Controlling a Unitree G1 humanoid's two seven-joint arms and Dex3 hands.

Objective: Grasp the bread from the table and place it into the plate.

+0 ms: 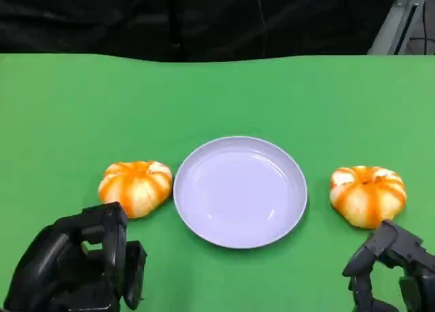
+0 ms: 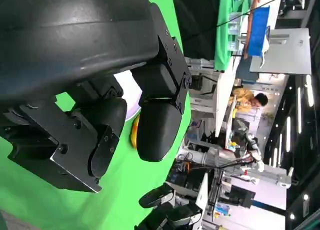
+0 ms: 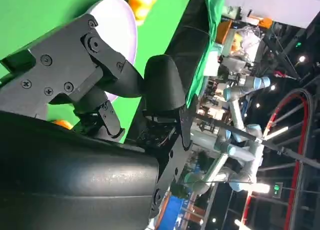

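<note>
Bread: one bun (image 1: 135, 186) lies just ahead of the left hand (image 1: 81, 268), another bun (image 1: 367, 194) just ahead of the right hand (image 1: 394, 268). Plate (image 1: 240, 191) sits between them (on green table (image 1: 217, 94)). Both hands hold nothing, fingers apart.

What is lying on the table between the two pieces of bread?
In the head view, the empty plate lies between the left bread and the right bread, with green table showing around it.
</note>
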